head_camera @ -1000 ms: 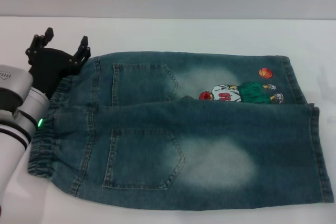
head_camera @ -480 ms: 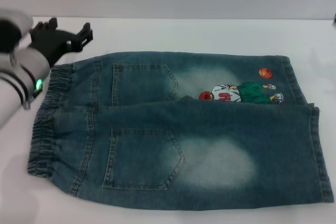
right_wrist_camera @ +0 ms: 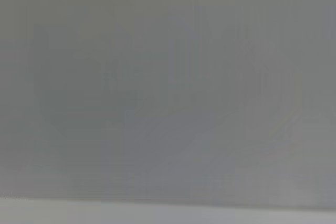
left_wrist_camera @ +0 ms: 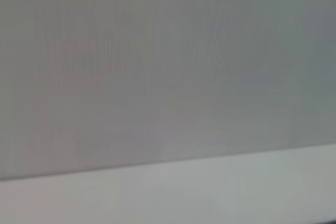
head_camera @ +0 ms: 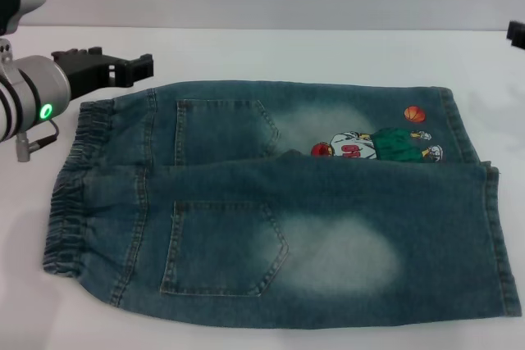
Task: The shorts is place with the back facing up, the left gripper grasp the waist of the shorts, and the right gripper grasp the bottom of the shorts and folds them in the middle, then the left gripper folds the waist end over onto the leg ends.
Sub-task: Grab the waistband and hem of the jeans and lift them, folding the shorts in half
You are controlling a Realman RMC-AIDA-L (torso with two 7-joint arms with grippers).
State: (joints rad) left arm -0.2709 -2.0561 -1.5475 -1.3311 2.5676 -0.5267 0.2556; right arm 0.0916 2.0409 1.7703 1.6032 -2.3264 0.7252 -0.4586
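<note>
The blue denim shorts lie flat on the white table, back up, with both back pockets and the cartoon print showing. The ruffled waist is at the left and the leg ends are at the right. My left gripper hovers just beyond the waist's far corner, pointing right, open and holding nothing. Only a black sliver of my right gripper shows at the far right edge, away from the shorts. Both wrist views show only blank grey wall and pale table.
The white table runs back to a grey wall behind the shorts. Bare table surface lies beyond the shorts and to their left.
My left arm has turned in place by the waist's far corner, its claw now pointing right. A bit of the right gripper has appeared at the right edge.
</note>
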